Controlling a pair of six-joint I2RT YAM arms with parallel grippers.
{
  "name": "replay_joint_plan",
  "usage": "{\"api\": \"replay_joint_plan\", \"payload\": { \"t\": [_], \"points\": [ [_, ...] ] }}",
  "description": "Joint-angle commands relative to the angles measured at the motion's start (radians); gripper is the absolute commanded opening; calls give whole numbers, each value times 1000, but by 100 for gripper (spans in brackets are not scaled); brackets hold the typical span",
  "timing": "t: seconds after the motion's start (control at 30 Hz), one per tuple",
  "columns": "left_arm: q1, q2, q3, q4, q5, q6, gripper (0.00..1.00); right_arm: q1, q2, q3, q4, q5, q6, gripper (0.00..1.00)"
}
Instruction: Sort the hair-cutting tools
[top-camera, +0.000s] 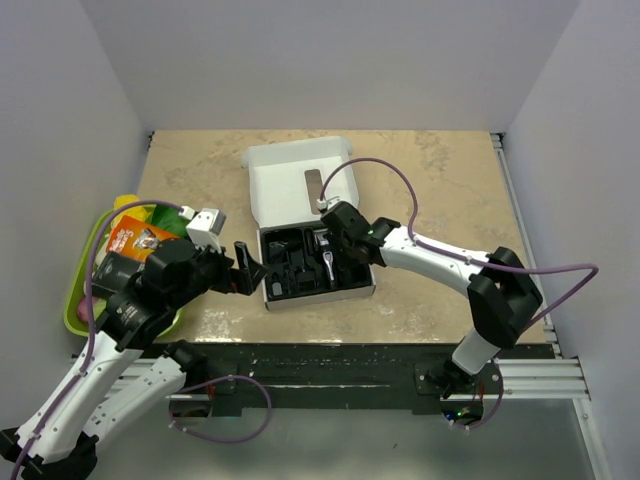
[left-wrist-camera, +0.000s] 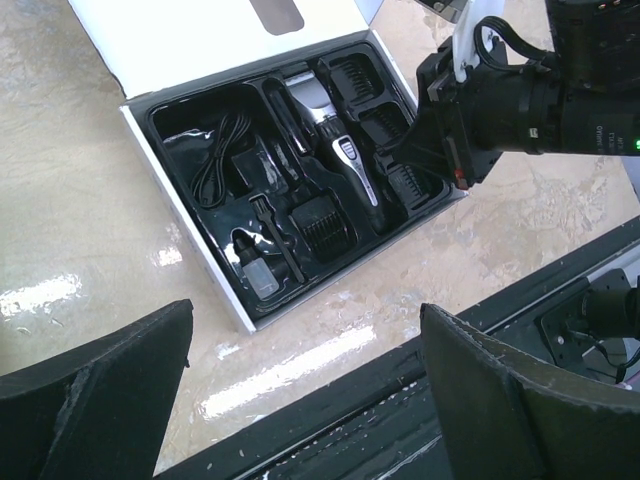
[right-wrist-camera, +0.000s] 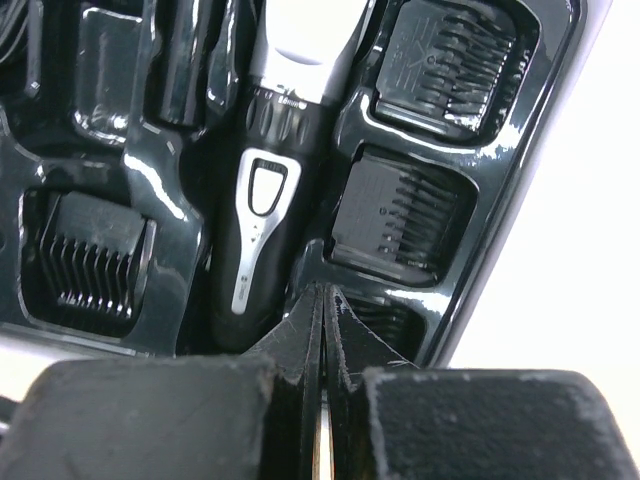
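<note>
Checking the filled tray with closed right fingers

The right gripper (right-wrist-camera: 322, 300), its fingertips pressed together on nothing, hangs just over the near end of the hair clipper (right-wrist-camera: 265, 210). The clipper lies in the middle slot of the black insert (left-wrist-camera: 175, 135). Comb attachments (right-wrist-camera: 395, 215) sit in pockets to its right, with one at near left, and the cord (left-wrist-camera: 215, 155) is coiled far left. The left gripper (top-camera: 250, 268) hovers spread wide just left of the white box (left-wrist-camera: 190, 35). Every pocket looks filled, so the step is likely seating pieces: press gently straight down on the clipper's body, not its button, and lift away vertically to avoid dragging the combs.
</note>
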Motion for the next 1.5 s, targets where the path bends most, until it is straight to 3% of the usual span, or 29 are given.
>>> {"api": "replay_joint_plan", "payload": {
  "t": [0.0,0.9,1.3,1.47],
  "points": [
    [-3,6,31,7,-4,-7,100,4,21,46,25,49,28,0],
    [-3,35,19,24,-30,-5,100,-39,62,7,130,131,60,0],
    [-3,43,39,23,-51,4,100,-39,-76,97,35,156,17,0],
    [-3,78,48,49,-101,45,100,-42,-145,130,34,260,-49,12]
  ]
}}
